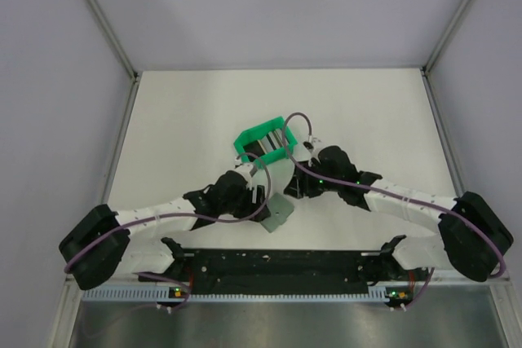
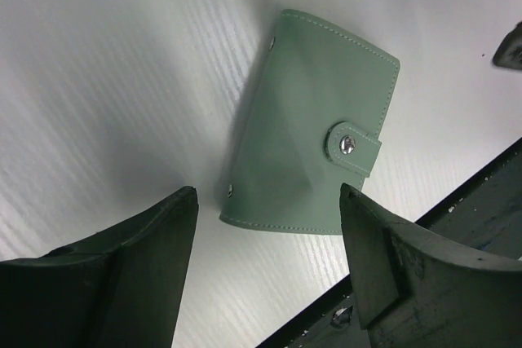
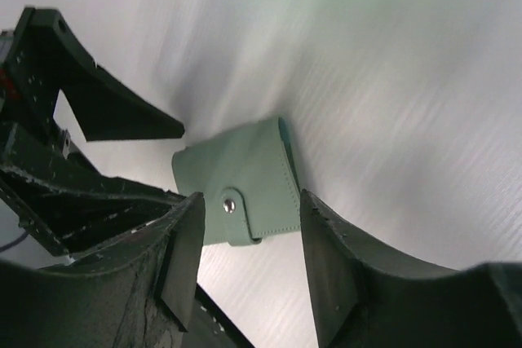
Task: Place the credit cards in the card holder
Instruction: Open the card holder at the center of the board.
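The card holder is a grey-green wallet lying shut on the white table, its snap tab fastened. It also shows in the top view as the card holder and in the right wrist view as the card holder. My left gripper hovers open just above its near edge, holding nothing. My right gripper is open over the tab end, also holding nothing. Thin grey and whitish credit cards seem to stand inside the green bin; they are too small to make out singly.
The bright green open bin stands just behind both grippers at the table's middle. The black rail of the arm bases runs along the near edge, close to the wallet. Grey walls enclose the table at the left, right and back.
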`<state>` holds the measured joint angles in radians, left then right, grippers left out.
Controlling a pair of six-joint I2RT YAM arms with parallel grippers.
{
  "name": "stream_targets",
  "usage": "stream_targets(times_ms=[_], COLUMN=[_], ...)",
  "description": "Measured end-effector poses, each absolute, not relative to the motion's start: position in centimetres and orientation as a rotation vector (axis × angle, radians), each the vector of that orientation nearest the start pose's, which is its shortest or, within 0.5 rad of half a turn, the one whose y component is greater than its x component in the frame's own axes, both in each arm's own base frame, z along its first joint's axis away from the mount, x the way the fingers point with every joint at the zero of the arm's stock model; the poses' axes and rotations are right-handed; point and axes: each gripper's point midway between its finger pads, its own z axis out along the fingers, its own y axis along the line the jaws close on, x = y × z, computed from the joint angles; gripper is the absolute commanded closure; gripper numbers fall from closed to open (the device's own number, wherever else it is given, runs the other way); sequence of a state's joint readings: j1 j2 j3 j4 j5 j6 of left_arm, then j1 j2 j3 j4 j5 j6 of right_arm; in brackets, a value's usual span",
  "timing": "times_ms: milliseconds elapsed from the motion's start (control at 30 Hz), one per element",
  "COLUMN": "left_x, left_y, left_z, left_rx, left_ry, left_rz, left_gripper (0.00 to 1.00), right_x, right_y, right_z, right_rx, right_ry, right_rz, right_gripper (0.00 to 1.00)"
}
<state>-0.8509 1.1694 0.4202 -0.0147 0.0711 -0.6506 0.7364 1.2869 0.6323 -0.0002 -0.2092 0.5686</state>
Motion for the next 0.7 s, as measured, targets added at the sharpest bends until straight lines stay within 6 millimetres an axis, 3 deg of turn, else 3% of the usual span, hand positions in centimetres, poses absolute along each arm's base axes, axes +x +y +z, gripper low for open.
stream_targets(times_ms=[300, 700], left_x=[17.0, 17.0], left_y=[-26.0, -26.3], left_z=[3.3, 3.1], left_rx=[0.398, 0.342], left_ry=[2.488, 2.484], left_rz=[-0.789, -0.822], left_gripper=[0.31, 0.39], right_x=[17.2, 16.2], right_y=[27.9, 29.7], right_z=[5.6, 5.6], right_rx=[-0.344, -0.387], right_ry=[2.453, 2.425], right_rz=[1.129, 1.305], right_gripper=[0.59, 0.62])
